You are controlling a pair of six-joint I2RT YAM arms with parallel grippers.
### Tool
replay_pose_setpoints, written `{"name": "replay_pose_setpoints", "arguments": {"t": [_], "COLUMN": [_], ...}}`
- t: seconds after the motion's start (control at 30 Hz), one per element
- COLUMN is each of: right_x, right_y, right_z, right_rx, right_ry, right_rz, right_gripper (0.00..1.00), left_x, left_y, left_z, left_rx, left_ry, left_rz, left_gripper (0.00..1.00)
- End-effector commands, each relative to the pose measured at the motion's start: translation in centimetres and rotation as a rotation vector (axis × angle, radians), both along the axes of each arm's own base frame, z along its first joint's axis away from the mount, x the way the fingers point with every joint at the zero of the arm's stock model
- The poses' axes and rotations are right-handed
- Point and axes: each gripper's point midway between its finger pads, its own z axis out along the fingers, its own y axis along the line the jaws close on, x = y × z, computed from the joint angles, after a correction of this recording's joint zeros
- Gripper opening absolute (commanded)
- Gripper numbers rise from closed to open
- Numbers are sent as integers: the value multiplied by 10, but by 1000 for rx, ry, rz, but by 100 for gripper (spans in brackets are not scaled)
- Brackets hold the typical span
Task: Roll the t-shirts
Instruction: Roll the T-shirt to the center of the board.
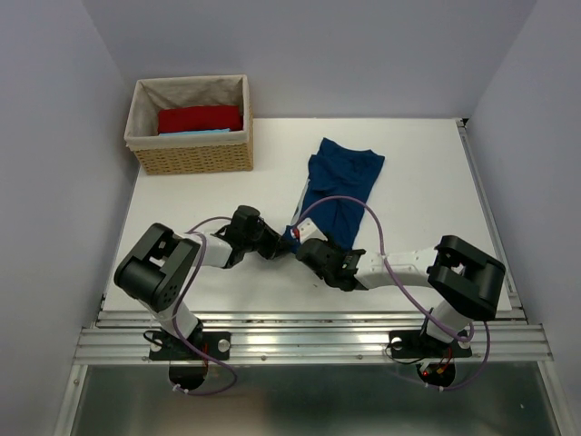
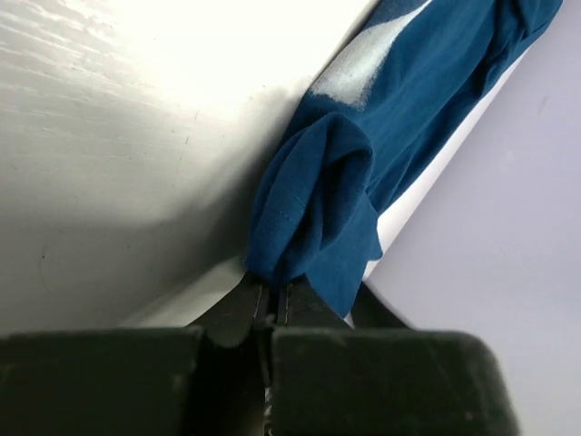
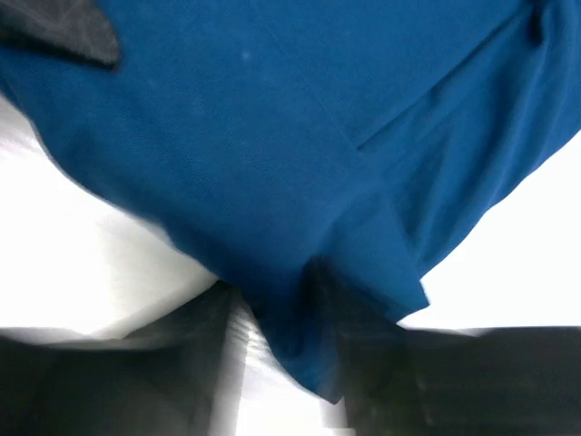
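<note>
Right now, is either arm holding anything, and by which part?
The left gripper pinches a bunched edge of the navy-blue t-shirt between its fingers. The right gripper cannot be told; cloth hides it.

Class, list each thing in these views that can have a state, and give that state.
navy t-shirt, bunched lengthwise on the table, unrolled, near end pinched
left gripper, shut on the navy t-shirt
right gripper, at the shirt's near end, grip unclear in the blur
wicker basket, upright, open-topped
red cloth, folded inside the basket
light-blue cloth, in the basket, mostly hidden
</note>
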Motion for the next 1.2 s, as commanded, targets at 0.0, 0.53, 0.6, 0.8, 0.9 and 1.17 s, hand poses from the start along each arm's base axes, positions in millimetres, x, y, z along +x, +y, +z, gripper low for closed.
{"name": "replay_pose_setpoints", "arguments": {"t": [0.0,0.53,0.6,0.8,0.9,1.17], "right_x": [5,-6,-5,-1,7,23], "right_y": [15,28,31,37,39,42], "right_z": [25,42,39,26,22,25], "right_rx": [82,-15,-28,-57,-70,-73], "right_ry": [-37,-80,-90,-115,-157,-276], "right_rz": [-1,198,202,205,188,156], "right_gripper": [62,84,84,83,80,52], "left_x": [12,12,14,14,15,16], "left_y": [-9,2,1,4,10,17], "left_z": [17,30,33,35,36,39], "left_rx": [-39,21,19,18,15,-1], "left_ry": [-58,45,48,51,51,44], "left_rz": [-16,-87,-92,-88,-75,-62], "left_gripper": [0,0,0,0,0,0]}}
